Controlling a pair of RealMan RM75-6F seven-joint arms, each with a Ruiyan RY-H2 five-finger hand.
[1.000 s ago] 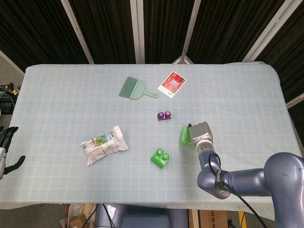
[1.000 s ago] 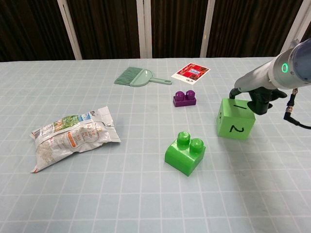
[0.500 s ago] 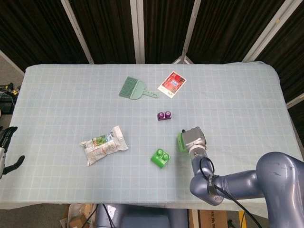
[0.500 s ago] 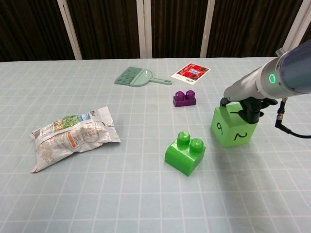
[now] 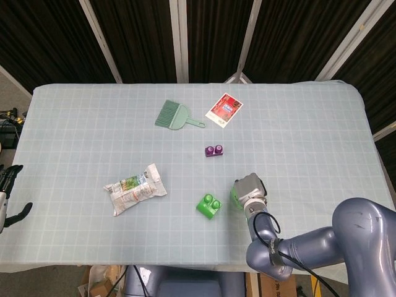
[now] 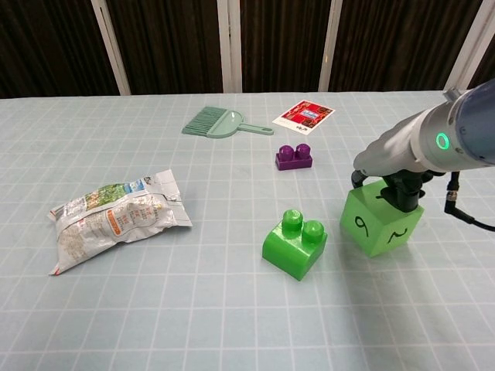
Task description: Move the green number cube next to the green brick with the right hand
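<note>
The green number cube (image 6: pixel 382 224) sits just right of the green brick (image 6: pixel 295 243), a narrow gap between them, showing a 9 and a 2 on its front faces. My right hand (image 6: pixel 402 189) grips it from above, its dark fingers over the top edge. In the head view the right hand (image 5: pixel 249 187) covers most of the cube (image 5: pixel 235 194), which lies just right of the green brick (image 5: pixel 209 205). My left hand (image 5: pixel 8 192) hangs off the table's left edge, fingers apart and holding nothing.
A purple brick (image 6: pixel 294 157) lies behind the green one. A green hand brush (image 6: pixel 213 122) and a red card (image 6: pixel 305 115) lie at the back. A crumpled snack bag (image 6: pixel 116 216) lies on the left of the checked tablecloth (image 6: pixel 193 309).
My right hand has brought the cube nearer the front and closer to the green brick, turning it so the 9 face shows. The left hand has not moved.
</note>
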